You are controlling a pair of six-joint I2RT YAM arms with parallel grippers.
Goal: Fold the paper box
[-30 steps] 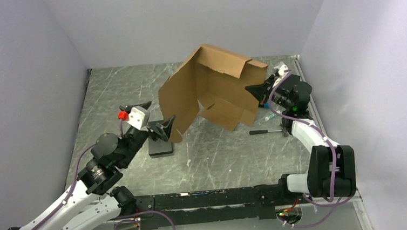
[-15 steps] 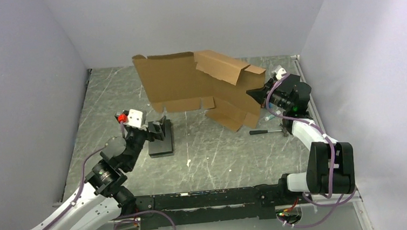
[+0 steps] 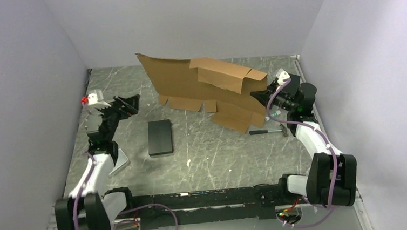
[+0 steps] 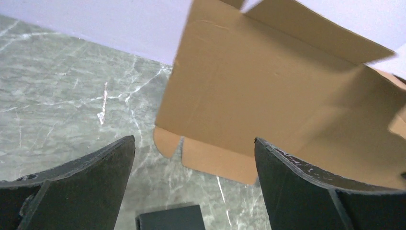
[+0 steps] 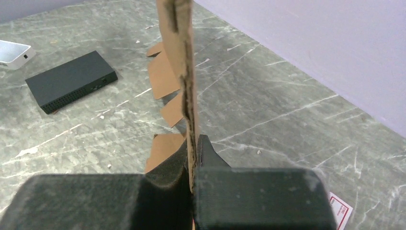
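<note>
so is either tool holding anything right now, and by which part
The right tool is shut on the box, pinching the thin edge of a cardboard panel at the box's right end. The left tool is open and holds nothing.

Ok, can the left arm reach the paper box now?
Probably yes: the open left gripper faces the paper box with nothing between; the black block sits nearer, below that line.
</note>
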